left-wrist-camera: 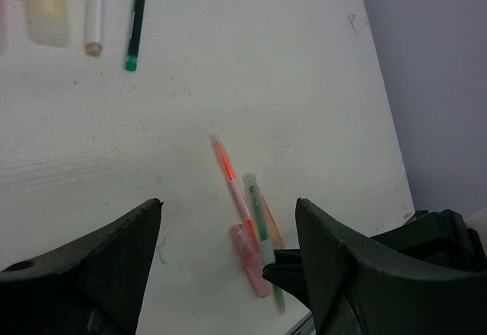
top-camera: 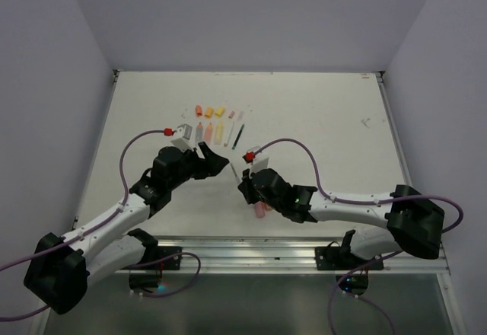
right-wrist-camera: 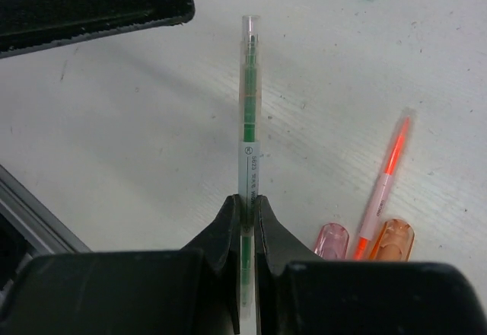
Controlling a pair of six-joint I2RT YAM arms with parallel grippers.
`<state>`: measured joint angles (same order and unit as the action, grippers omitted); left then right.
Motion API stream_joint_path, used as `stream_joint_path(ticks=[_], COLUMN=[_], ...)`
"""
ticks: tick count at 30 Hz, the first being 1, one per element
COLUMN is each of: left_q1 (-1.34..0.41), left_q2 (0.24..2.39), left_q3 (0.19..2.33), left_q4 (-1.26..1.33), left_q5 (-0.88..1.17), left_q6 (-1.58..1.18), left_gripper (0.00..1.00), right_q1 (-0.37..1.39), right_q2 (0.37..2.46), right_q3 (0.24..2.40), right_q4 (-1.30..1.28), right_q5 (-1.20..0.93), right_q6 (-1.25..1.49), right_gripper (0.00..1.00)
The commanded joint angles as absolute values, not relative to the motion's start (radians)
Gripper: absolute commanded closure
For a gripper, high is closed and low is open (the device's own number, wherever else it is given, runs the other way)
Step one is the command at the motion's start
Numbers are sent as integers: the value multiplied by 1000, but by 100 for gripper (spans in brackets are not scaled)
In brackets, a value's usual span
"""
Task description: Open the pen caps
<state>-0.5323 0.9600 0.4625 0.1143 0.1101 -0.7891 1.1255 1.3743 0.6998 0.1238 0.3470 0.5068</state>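
From above, we see the left tool (top-camera: 215,157) and the right tool (top-camera: 245,183) facing each other near the middle of the counter (top-camera: 319,106), with their tips near one another. The right tool carries something thin and pale that points toward the left tool, but in this view it is too small to tell more. Farther from the arms lies a row of pens (top-camera: 217,131), with loose caps (top-camera: 209,111) just behind it.

In the left wrist view, the left tool (left-wrist-camera: 228,205) has its fingers apart and nothing between them. Ahead of the gap we see the green pen (left-wrist-camera: 257,213) clamped in the right tool (left-wrist-camera: 283,270), with its capped end pointing up in the view. So the pen lies straight in front of the left tool, and its long axis runs mostly across the line of approach. An orange pen (left-wrist-camera: 225,164) and a pink cap (left-wrist-camera: 249,270) lie on the counter below it.

In the right wrist view, the right tool (right-wrist-camera: 247,221) is pressed together on the body of the green pen (right-wrist-camera: 248,167). The pen sticks straight out from the fingertips, and the clear cap (right-wrist-camera: 250,46) sits free on the far end. One of the left tool's fingers (right-wrist-camera: 91,0) is at the upper left, near the cap but apart from it. We judge that the left arm is the one for the cap. It should bring its fingers to both sides of the cap, close, and then pull along the pen's axis, away from the right tool.
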Motion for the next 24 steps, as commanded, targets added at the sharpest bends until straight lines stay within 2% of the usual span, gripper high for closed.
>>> stream_joint_path(ticks=[1, 7, 14, 23, 24], left_q1=[-569, -646, -687, -690, -692], left_q2=[988, 1058, 1127, 1123, 1126], left_q3=[465, 503, 538, 535, 534], left_q4=[277, 299, 307, 337, 345], left_q5=[121, 45, 3, -41, -40], left_q6=[-839, -842, -867, -893, -894], left_gripper=[27, 31, 40, 59, 64], right_q1=[1127, 1127, 1127, 1127, 1127], right_q2=[1316, 1295, 1276, 1275, 1276], right_q3=[644, 615, 597, 584, 584], right_q4=[296, 336, 362, 371, 371], right_q5=[342, 334, 324, 330, 330], right_q6=[474, 463, 456, 454, 453], right_gripper=[100, 100, 100, 100, 100])
